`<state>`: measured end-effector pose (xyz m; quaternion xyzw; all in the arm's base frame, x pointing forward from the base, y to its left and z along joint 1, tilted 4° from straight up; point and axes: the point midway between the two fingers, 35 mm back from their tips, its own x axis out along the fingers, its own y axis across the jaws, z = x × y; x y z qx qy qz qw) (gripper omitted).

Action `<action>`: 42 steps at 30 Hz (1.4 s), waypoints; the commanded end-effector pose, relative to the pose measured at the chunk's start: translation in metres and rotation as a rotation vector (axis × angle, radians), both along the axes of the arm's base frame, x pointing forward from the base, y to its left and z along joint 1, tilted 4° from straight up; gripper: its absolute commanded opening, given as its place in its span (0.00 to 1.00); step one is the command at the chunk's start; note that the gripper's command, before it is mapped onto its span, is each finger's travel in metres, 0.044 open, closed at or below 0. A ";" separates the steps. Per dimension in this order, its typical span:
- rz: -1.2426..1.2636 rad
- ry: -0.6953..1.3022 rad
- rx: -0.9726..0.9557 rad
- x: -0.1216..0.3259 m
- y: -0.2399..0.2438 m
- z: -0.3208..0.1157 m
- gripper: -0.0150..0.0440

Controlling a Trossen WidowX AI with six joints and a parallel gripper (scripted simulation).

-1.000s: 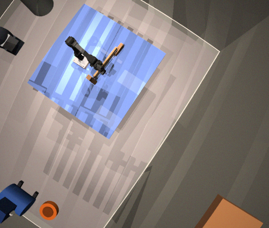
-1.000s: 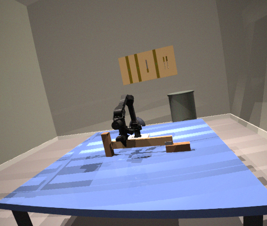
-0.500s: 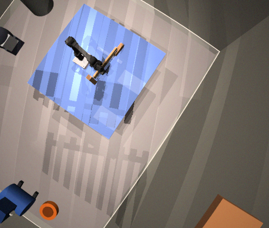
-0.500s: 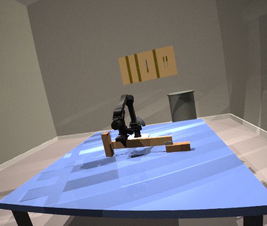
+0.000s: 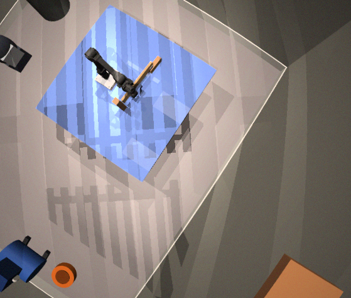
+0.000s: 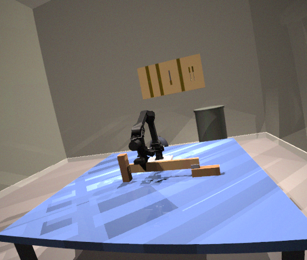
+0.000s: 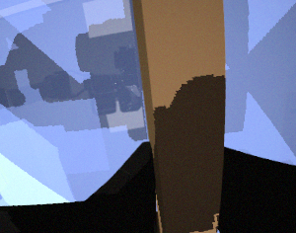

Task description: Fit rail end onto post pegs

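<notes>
Gripping the rail [image 6: 164,164] near the post [image 6: 124,167], gripper [image 6: 143,159] closed.

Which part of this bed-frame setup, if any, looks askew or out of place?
Nothing stands out. The rail runs about level from the post to the low block, with the gripper shut on it near the post.

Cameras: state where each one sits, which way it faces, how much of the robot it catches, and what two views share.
Top: high overhead, facing down on the blue table; whole arm visible.
Exterior: beyond the table's edge, facing across it toward the back wall; whole arm, gripper shut on the rail.
Wrist: on the gripper, facing along the rail; only dark gripper parts at the bottom.
Shared: top and exterior both show post, rail and footboard block.
</notes>
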<state>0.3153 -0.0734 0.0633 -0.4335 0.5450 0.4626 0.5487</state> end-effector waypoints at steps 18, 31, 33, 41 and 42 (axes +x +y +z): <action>-0.001 0.000 -0.005 0.001 0.003 0.003 0.25; -0.001 0.000 -0.005 0.002 0.003 0.001 0.25; -0.001 0.000 -0.005 0.002 0.003 0.001 0.25; -0.001 0.000 -0.005 0.002 0.003 0.000 0.25; -0.001 0.000 -0.005 0.002 0.002 0.000 0.25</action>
